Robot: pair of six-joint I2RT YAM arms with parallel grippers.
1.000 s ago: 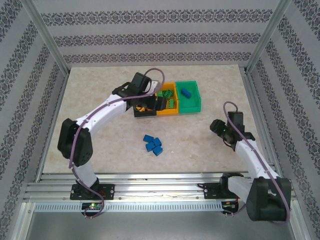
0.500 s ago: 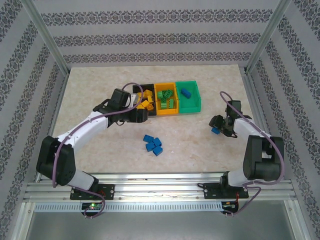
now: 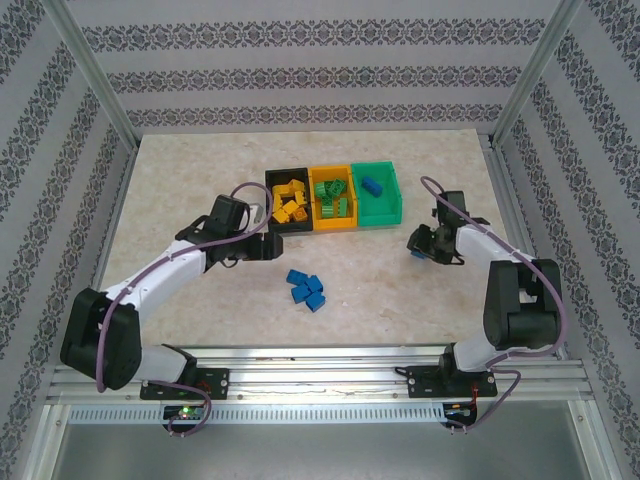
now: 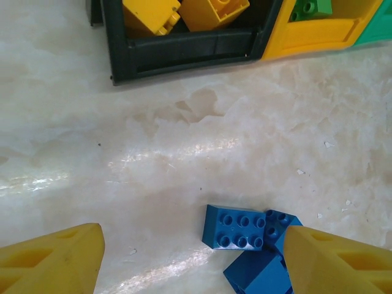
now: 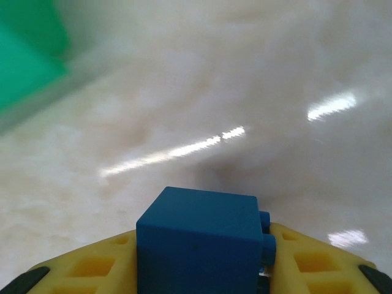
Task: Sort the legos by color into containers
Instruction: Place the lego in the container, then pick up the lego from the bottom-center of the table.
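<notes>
Three joined bins stand at the back: the black bin (image 3: 271,203) holds yellow bricks (image 3: 289,200), the orange-yellow bin (image 3: 332,226) holds green bricks (image 3: 334,199), and the green bin (image 3: 385,212) holds one blue brick (image 3: 371,185). A cluster of blue bricks (image 3: 307,288) lies on the table in front of them. My left gripper (image 3: 266,246) hovers open between the black bin and this cluster; the blue bricks (image 4: 240,226) lie by its right finger (image 4: 334,263). My right gripper (image 3: 416,246) is shut on a blue brick (image 5: 199,239), right of the green bin (image 5: 24,58).
The marble tabletop (image 3: 200,170) is fenced by metal frame posts (image 3: 95,75) and patterned walls. The black bin wall (image 4: 184,52) and the orange-yellow bin front (image 4: 318,33) lie just ahead of my left gripper. Bare table stretches to the left and right of the bins.
My left gripper has pulled back out of the black bin and down toward the blue cluster. My right gripper has carried its blue brick leftward toward the green bin.
</notes>
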